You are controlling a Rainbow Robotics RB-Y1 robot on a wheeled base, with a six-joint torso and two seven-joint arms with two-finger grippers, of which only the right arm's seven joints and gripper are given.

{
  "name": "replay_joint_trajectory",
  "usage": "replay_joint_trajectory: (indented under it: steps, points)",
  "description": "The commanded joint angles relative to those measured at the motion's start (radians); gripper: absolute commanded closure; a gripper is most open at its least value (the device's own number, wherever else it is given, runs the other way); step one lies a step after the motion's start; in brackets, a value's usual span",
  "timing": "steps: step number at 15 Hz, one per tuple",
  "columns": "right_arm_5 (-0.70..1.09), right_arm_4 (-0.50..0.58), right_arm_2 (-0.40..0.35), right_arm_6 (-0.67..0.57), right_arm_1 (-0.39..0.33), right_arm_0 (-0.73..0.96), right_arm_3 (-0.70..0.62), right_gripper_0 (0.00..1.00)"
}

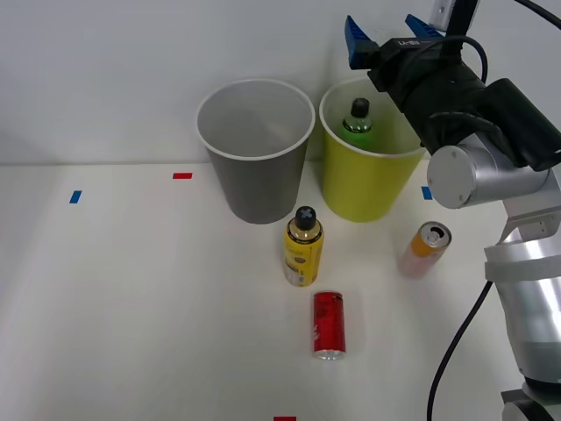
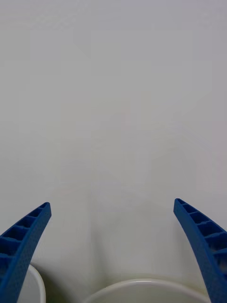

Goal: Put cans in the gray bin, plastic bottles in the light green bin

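Right now the right gripper (image 1: 387, 33) hangs above the light green bin (image 1: 364, 189), blue fingers (image 2: 21, 244) spread wide w/ nothing between them. In the wrist view the fingers sit apart at the two corners, w/ white rims of both bins just beyond them and plain wall behind.

Green bottle (image 1: 357, 123) is inside the light green bin, upright, black cap up. Gray bin (image 1: 256, 184) stands just beside it on robot's left, rims near each other, pale inside.

On the table (image 1: 131, 307): yellow bottle (image 1: 303, 248) upright in front of the gap btwn the bins, black cap on. Red can (image 1: 329, 324) lies on its side nearer the robot, silver top pointing toward the robot. Orange can (image 1: 424, 250) stands upright, off to the right, near the light green bin's base but apart from it.
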Motion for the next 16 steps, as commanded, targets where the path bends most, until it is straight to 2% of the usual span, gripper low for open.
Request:
replay_joint_trajectory:
  steps: [1, 8, 12, 16]
  points:
    - [-0.017, -0.026, 0.0, 0.007, 0.002, 0.002, 0.0, 0.06]
    - [-0.072, -0.029, 0.011, 0.022, -0.006, 0.034, 0.0, 0.06]
    - [-0.318, -0.046, 0.075, 0.007, -0.033, 0.144, -0.01, 0.06]
    - [-0.344, -0.06, 0.08, -0.01, -0.05, 0.304, -0.174, 0.06]
